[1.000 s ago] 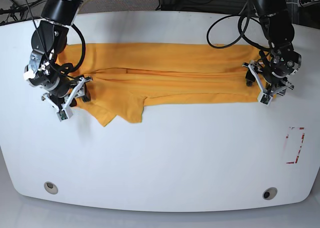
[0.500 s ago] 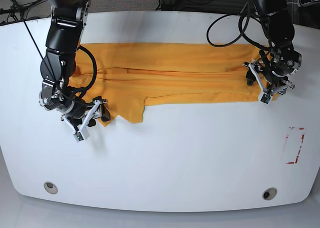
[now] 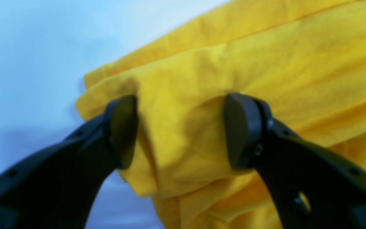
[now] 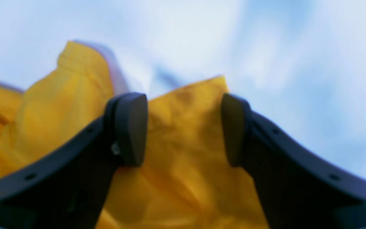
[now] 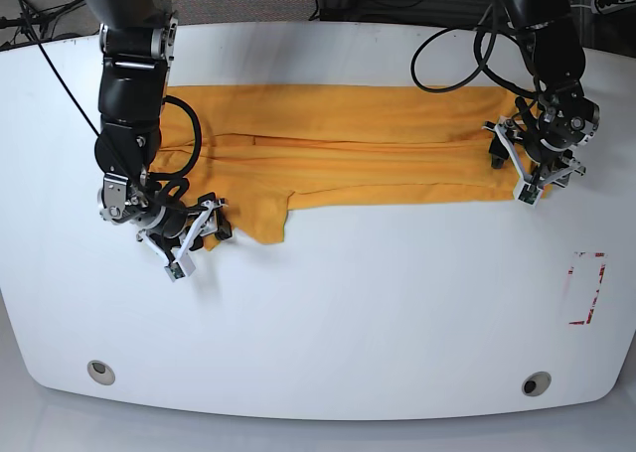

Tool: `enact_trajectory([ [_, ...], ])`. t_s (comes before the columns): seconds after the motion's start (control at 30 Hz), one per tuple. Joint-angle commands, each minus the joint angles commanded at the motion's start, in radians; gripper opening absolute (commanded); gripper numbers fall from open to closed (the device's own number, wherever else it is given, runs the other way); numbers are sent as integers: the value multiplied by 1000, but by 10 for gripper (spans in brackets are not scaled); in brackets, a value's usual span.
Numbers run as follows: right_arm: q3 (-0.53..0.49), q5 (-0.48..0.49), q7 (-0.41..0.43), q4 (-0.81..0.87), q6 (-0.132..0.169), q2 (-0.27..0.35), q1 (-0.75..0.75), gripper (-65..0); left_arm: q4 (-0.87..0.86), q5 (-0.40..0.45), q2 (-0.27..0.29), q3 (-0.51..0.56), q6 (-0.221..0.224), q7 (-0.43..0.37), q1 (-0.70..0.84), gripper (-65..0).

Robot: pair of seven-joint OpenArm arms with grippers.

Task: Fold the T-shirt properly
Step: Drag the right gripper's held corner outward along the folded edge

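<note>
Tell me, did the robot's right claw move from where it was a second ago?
Yes. The right gripper slid toward the table's near edge and a bit toward the middle, ending at the T-shirt's hanging sleeve corner.

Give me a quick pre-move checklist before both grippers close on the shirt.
1. Left gripper open with T-shirt cloth between its fingers: ok.
2. Right gripper open over the sleeve flap: ok.
3. Right pads actually touching fabric: cannot tell, view is blurred.
4. Shirt folded into a long band on the table: ok.
5. Band edges even: not ok, the sleeve end by the right gripper hangs lower.
6. Cable clear of cloth: cannot tell.
</note>
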Motion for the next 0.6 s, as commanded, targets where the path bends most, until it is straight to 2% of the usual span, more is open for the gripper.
enact_trajectory([
  [0.17,2,-52,2,0,0,-14,0,-301,-5,0,0,0,0,0,0,-251],
  [0.33,2,-57,8,0,0,-14,-2,-320,0,0,0,0,0,0,0,-251],
  [0.4,2,-63,28,-3,0,-14,-2,-377,-2,0,0,0,0,0,0,-251],
  [0.6,2,-61,69,-89,0,-15,3,-618,0,0,0,2,0,0,0,-251],
])
